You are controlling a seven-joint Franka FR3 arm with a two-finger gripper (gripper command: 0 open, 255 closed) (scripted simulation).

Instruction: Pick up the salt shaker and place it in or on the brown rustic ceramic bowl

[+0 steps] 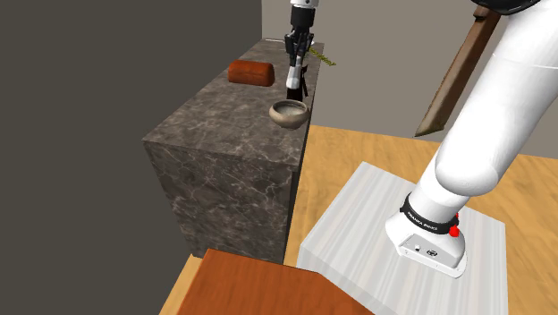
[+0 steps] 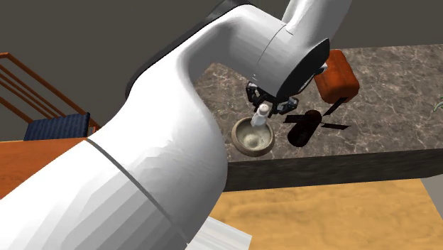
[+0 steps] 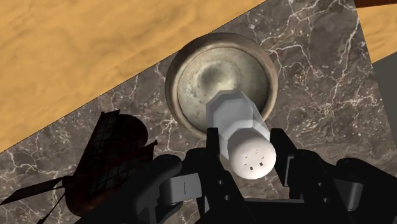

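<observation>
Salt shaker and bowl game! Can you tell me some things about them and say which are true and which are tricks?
1. The gripper clasps the salt shaker. True.
2. The salt shaker sits inside the bowl. False: it is held in the air over the bowl.
3. The bowl stands on a dark stone counter. True.
4. The bowl is full of soup. False: it is empty.

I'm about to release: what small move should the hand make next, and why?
Probably lower the hand straight toward the bowl before opening. The salt shaker is clasped in it and hangs above the bowl, its base over the hollow near the rim, so a drop from here might tip it out.
</observation>
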